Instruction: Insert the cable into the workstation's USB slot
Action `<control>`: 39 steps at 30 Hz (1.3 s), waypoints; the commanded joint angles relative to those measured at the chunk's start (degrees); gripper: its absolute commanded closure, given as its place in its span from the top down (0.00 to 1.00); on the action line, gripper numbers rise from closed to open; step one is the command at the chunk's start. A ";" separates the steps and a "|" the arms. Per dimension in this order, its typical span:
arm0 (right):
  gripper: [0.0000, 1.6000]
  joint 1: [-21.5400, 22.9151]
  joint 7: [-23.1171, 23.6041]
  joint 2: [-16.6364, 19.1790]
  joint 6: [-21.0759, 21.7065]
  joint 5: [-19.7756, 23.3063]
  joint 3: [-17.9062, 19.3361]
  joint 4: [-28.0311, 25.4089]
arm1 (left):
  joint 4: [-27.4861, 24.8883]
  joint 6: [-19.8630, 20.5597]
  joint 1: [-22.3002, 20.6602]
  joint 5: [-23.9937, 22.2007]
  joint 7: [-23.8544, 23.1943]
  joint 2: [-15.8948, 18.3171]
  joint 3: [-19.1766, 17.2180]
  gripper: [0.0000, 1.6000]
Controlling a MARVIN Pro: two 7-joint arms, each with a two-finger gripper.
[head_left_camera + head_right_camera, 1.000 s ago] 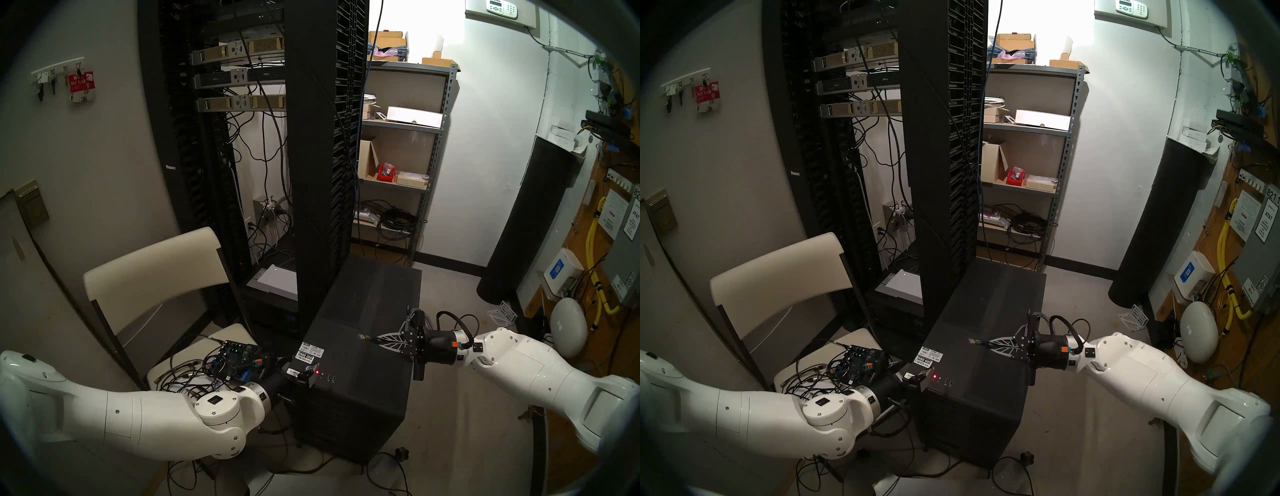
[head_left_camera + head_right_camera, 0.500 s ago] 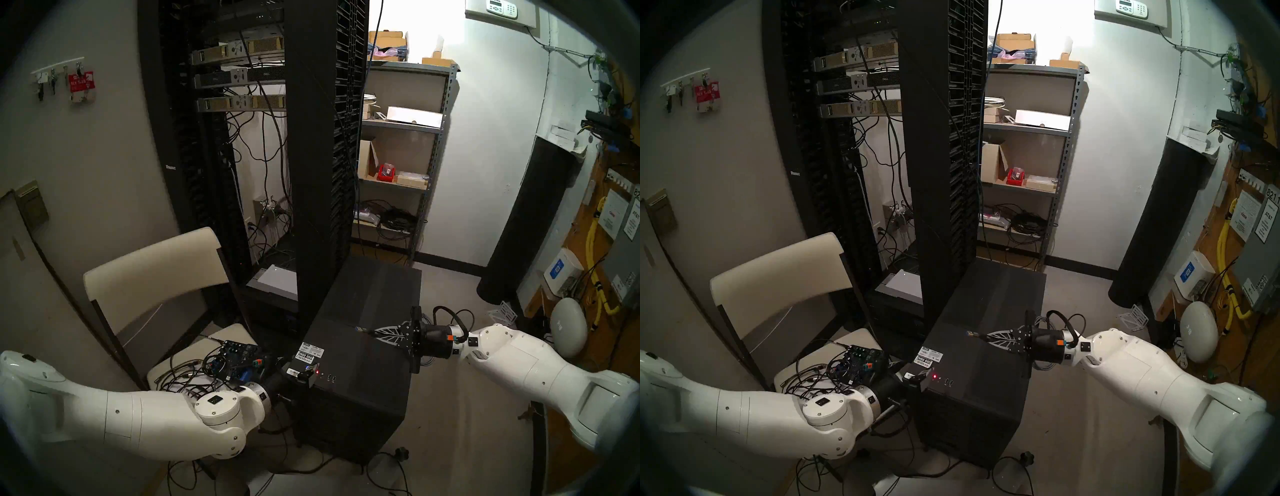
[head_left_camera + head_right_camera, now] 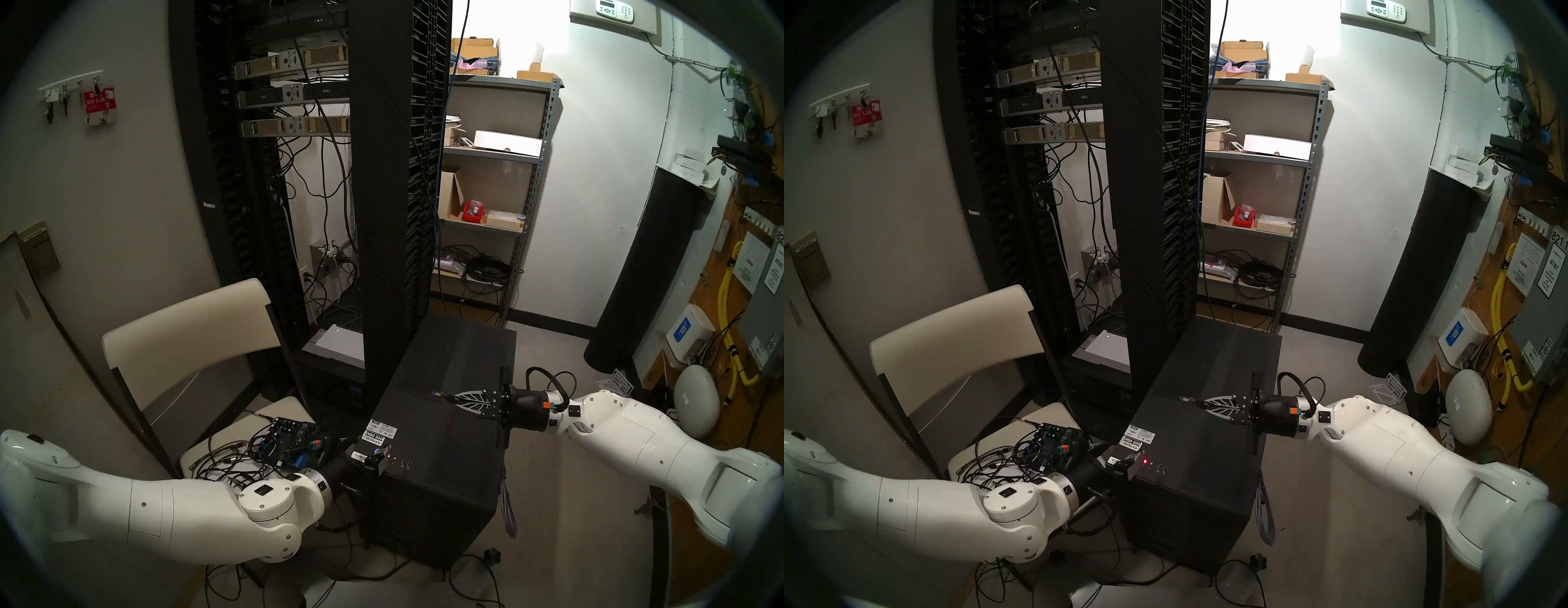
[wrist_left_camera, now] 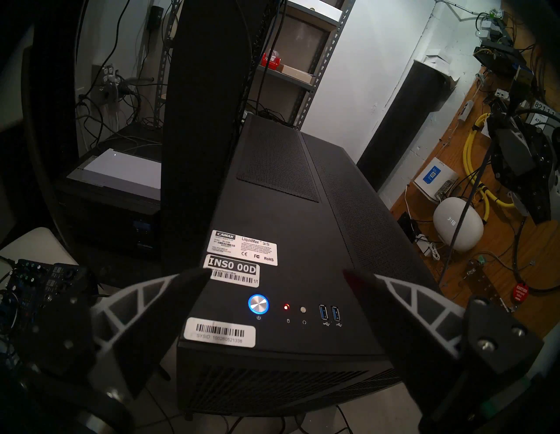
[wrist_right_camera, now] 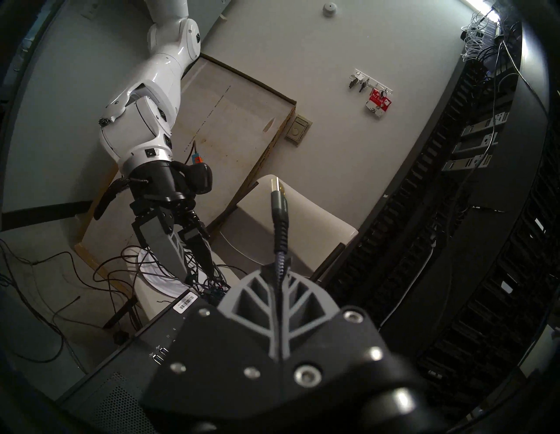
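Your right gripper [image 5: 280,272] pinches the cable [image 5: 279,233] just behind its plug, which juts past the fingertips over the workstation [image 3: 445,424] top, near the middle of its width. The loose cord hangs down the right side [image 3: 509,509]. Your left gripper [image 4: 277,278] stands spread wide at the front left corner, flanking the barcode sticker [image 4: 219,332]. The USB slot [image 4: 335,313] sits clear along the front edge, beside the red light [image 4: 286,307]. The server rack [image 3: 394,212] crowds the case's left rear.

matte-black perforated workstation [image 4: 303,230] with white barcode stickers [image 4: 219,332], red light [image 4: 286,307]; grey braided cable [image 5: 279,260].
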 commanded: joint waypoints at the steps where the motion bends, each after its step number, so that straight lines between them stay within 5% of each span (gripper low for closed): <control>1: 0.00 0.92 5.38 1.14 -0.24 1.68 -0.08 -1.55 | -0.19 -0.17 -0.41 -0.05 0.04 0.03 -0.42 1.00; 23: 0.00 -0.11 5.58 5.14 -0.24 3.24 -1.82 -5.79 | -0.18 -0.18 -0.42 -0.05 0.01 0.02 -0.41 1.00; 33: 0.00 5.37 5.99 3.09 0.03 4.33 -3.94 -0.72 | -0.26 -0.21 -0.43 -0.10 0.05 0.07 -0.46 1.00; 39: 0.00 8.81 6.87 -0.06 5.36 3.59 -5.46 1.35 | -0.26 -0.21 -0.43 -0.10 0.05 0.07 -0.46 1.00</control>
